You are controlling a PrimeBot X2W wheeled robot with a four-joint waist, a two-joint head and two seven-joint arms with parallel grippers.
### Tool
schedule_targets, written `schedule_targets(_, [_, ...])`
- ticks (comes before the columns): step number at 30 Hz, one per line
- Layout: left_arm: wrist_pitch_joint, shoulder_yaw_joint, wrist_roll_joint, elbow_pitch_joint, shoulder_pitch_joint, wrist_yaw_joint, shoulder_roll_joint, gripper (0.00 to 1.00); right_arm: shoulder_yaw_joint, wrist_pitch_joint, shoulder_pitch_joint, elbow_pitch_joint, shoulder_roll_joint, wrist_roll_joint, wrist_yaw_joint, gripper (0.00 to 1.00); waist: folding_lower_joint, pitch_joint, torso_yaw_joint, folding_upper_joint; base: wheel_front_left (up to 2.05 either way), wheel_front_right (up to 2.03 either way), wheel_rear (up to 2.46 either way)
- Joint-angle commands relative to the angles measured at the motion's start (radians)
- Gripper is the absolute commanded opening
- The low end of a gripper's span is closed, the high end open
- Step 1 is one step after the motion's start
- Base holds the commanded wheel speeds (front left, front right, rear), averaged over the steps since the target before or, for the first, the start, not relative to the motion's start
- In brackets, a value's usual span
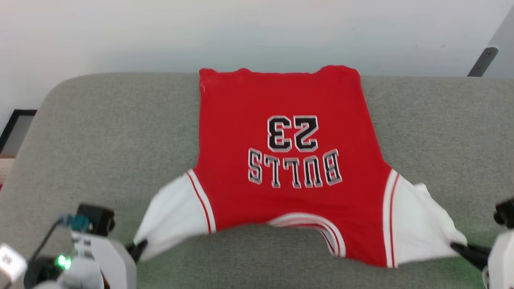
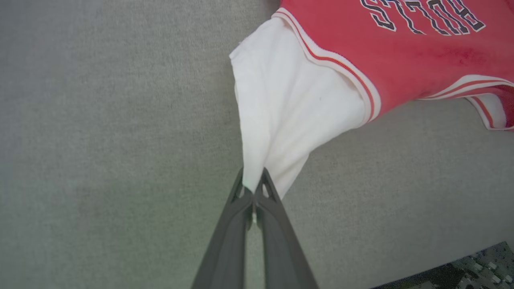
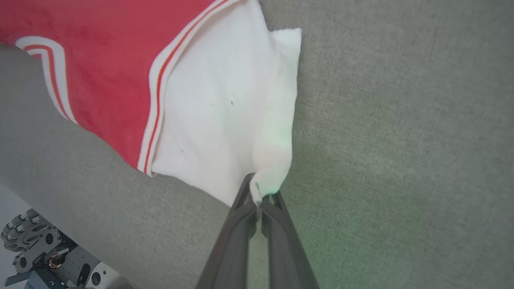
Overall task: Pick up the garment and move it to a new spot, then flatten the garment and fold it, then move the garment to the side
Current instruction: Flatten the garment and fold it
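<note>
The left gripper [image 1: 138,247] and right gripper [image 1: 457,247] are clamping the jersey [image 1: 289,160] by its white sleeves [image 1: 176,216], seemingly stretching it flat along the cushion's [image 1: 100,132] front edge, folding not yet begun.

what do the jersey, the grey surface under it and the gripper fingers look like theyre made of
The garment: soft matte knit cloth, probably; it drapes and bunches where pinched. The grey surface: matte upholstery-like fabric with a fine flecked weave. The left gripper has dark matte fingers, likely moulded plastic, with triangular cut-outs near the tips.
</note>
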Motion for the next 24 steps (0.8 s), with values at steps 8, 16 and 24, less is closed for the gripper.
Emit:
schedule_targets(8, [-0.039, 0.018, -0.037, -0.110, 0.180, 0.078, 0.037, 0.00, -0.096, 0.046, 0.196, -0.047, 0.012, -0.035, -0.001, 0.00, 0.0000, 0.010, 0.023, -0.0001, 0.00, 0.00, 0.00])
schedule_targets(16, [-0.082, 0.011, -0.022, -0.076, 0.185, 0.073, 0.011, 0.00, -0.140, 0.065, 0.228, -0.003, 0.098, -0.148, -0.001, 0.00, 0.0000, 0.030, 0.034, -0.0001, 0.00, 0.00, 0.00])
schedule_targets(24, [-0.090, -0.003, -0.010, -0.044, 0.146, 0.052, -0.018, 0.00, -0.131, 0.095, 0.180, 0.013, 0.141, -0.216, -0.001, 1.00, 0.0000, 0.041, 0.033, -0.0001, 0.00, 0.00, 0.00])
